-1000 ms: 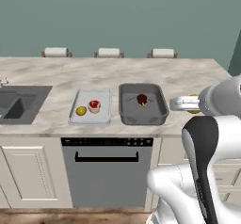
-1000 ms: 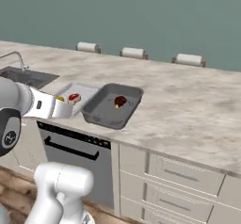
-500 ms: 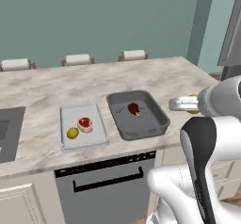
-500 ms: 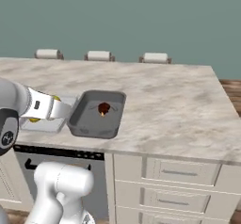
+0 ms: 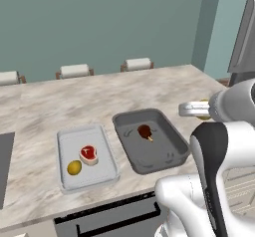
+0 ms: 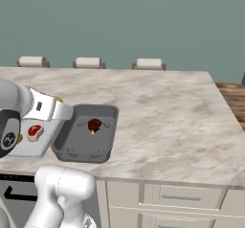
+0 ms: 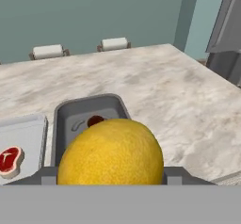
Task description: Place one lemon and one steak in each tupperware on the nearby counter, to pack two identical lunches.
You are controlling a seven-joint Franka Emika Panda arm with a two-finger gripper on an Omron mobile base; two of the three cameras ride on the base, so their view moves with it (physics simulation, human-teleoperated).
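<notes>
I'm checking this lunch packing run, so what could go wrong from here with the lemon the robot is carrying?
The gripper holds the lemon, a round fruit that could slip out over the counter and roll. The light grey tupperware already has a lemon and steak; dropping there would double up. The dark grey tupperware holds only a dark steak, so the release should land beside it.

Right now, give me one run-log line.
end effector: shut on lemon | light tray: steak, lemon | dark tray: steak only

Yellow lemon [image 7: 111,151], red steak [image 5: 88,153], veined beige counter [image 6: 162,112].
</notes>
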